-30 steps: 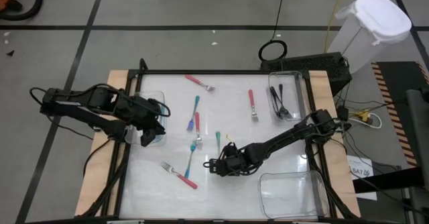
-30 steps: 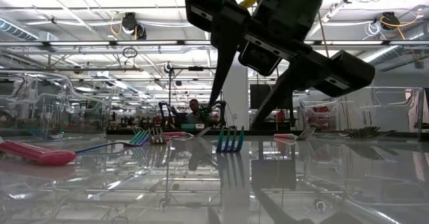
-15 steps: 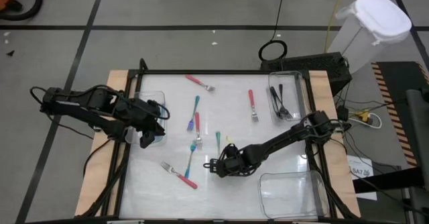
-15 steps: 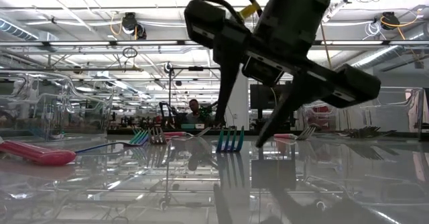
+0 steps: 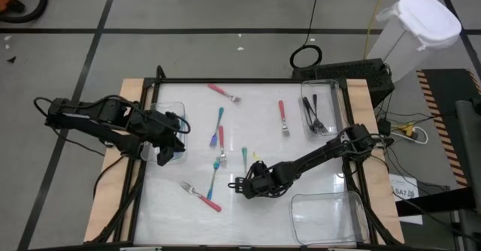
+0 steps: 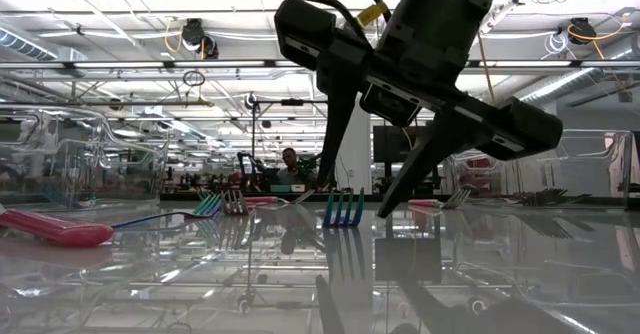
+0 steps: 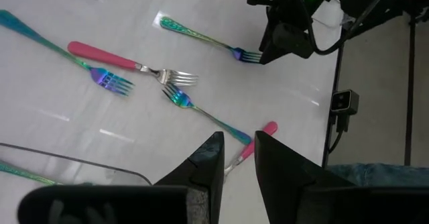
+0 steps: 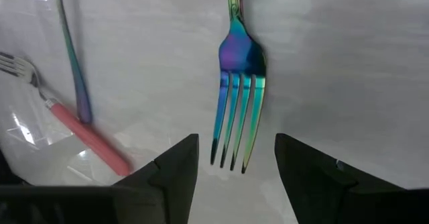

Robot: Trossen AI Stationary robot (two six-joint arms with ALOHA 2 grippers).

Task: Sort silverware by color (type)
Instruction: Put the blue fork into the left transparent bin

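Note:
Slim forks lie flat on the white table point(image 5: 263, 138). A teal fork point(image 5: 244, 156) lies mid-table, its tines point(image 8: 236, 127) pointing at my right gripper point(image 8: 236, 147). That gripper is open, low over the table, one finger on each side of the tine tips and touching neither; it also shows in the low view point(image 6: 355, 199). Pink forks point(image 5: 224, 92), point(image 5: 282, 118), point(image 5: 203, 197) and teal forks point(image 5: 219, 122), point(image 5: 214, 177) lie around. My left gripper point(image 7: 238, 140) waits above the left clear bin point(image 5: 174, 110), slightly open with nothing between its fingers.
A clear bin point(image 5: 331, 93) at the far right holds black forks point(image 5: 314, 116). Another clear bin point(image 5: 323, 213) stands at the near right. A teal fork point(image 7: 20, 172) lies in the left bin. A dark frame point(image 5: 248, 80) edges the table.
My right gripper has sunk a little toward the teal fork's tines and stays open. The forks have not moved.

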